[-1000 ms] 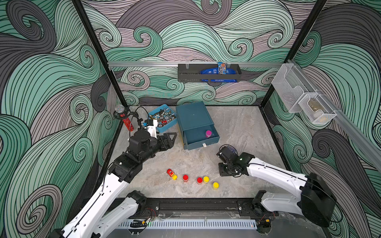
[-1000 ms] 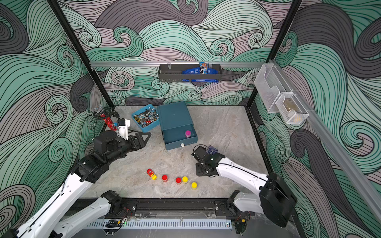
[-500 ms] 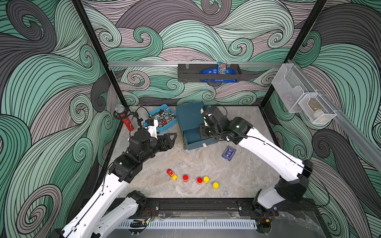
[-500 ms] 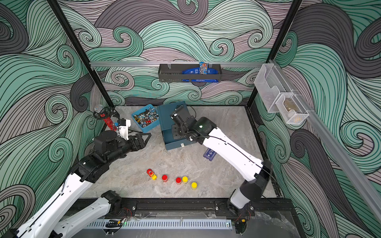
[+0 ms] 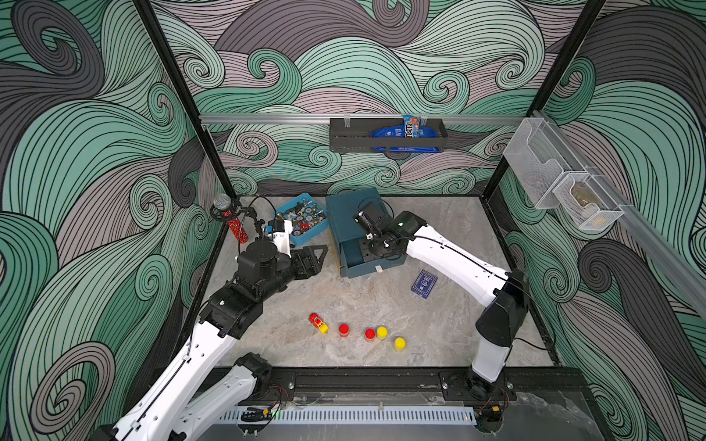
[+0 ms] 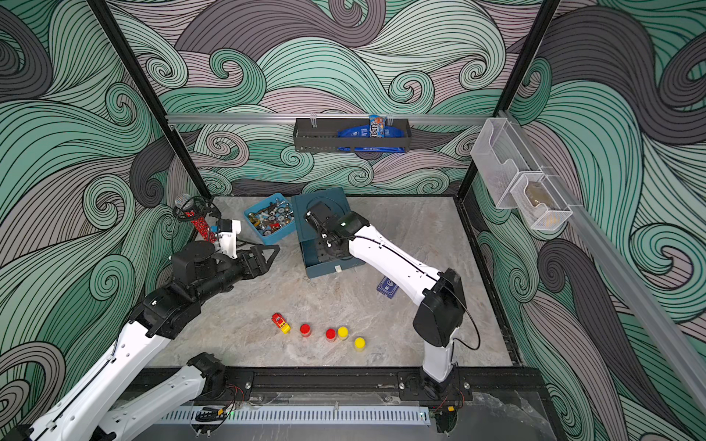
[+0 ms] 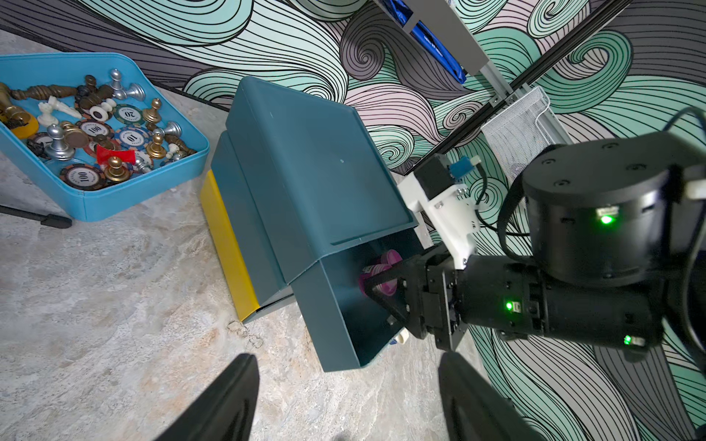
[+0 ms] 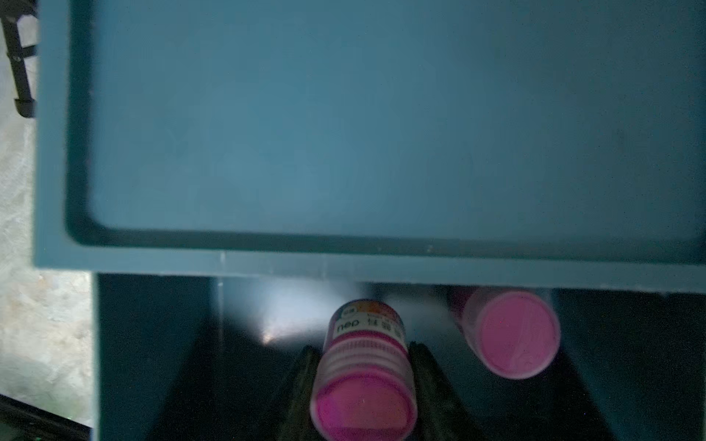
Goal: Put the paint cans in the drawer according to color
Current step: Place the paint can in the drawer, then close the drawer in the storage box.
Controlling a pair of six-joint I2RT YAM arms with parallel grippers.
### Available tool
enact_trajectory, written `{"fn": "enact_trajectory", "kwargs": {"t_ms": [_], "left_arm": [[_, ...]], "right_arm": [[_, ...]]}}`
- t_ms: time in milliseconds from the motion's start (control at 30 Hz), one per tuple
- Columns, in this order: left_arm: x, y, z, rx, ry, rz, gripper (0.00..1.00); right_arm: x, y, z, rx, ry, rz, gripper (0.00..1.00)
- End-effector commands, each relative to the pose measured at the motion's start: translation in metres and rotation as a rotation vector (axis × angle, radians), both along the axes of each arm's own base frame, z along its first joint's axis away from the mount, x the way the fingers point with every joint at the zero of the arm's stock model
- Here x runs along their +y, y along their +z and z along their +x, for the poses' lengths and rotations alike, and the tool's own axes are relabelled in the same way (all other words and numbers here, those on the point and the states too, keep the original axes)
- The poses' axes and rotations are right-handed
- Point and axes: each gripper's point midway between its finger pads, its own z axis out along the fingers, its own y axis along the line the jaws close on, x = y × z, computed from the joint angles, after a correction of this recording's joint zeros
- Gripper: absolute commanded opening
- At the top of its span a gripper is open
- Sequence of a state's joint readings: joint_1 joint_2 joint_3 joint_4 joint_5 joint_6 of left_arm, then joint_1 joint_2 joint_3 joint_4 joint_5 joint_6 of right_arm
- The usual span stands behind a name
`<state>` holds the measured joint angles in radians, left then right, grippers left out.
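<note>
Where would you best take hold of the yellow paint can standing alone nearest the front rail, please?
Probably across the round sides of the lone yellow paint can, just below its lid, coming straight down from above: it stands upright, apart from the other yellow can, so jaws fit either side.

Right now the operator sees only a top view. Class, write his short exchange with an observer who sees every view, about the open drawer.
Operator: The right arm covers the drawer. Anything inside?
Observer: Yes, a magenta can, clear of the right gripper.
Operator: And in the gripper?
Observer: A second can, also magenta, sits between its fingers; gripped or loose, I cannot tell.
</note>
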<state>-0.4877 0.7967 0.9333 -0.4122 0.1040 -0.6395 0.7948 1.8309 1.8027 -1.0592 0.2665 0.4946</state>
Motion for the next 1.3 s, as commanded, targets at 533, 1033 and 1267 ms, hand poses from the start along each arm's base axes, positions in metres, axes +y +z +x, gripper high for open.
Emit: {"fn": "enact_trajectory", "kwargs": {"t_ms": [533,1033,1267], "left_arm": [[-0.001,0.019,0.001,-0.043,-0.004,0.007,0.77],[-0.003,0.016,-0.001,-0.026,-0.020,0.003,0.77],[-0.003,0.018,-0.002,-0.026,-0.022,0.001,0.77]], "right_arm": [[-0.047,0.095,-0.059,-0.192,-0.076,0.354,0.53],[-0.022,0.006,-0.094,-0.037,-0.049,0.531,0.50],[-0.025,0.002,-0.079,-0.087,-0.075,0.508,0.43]]}}
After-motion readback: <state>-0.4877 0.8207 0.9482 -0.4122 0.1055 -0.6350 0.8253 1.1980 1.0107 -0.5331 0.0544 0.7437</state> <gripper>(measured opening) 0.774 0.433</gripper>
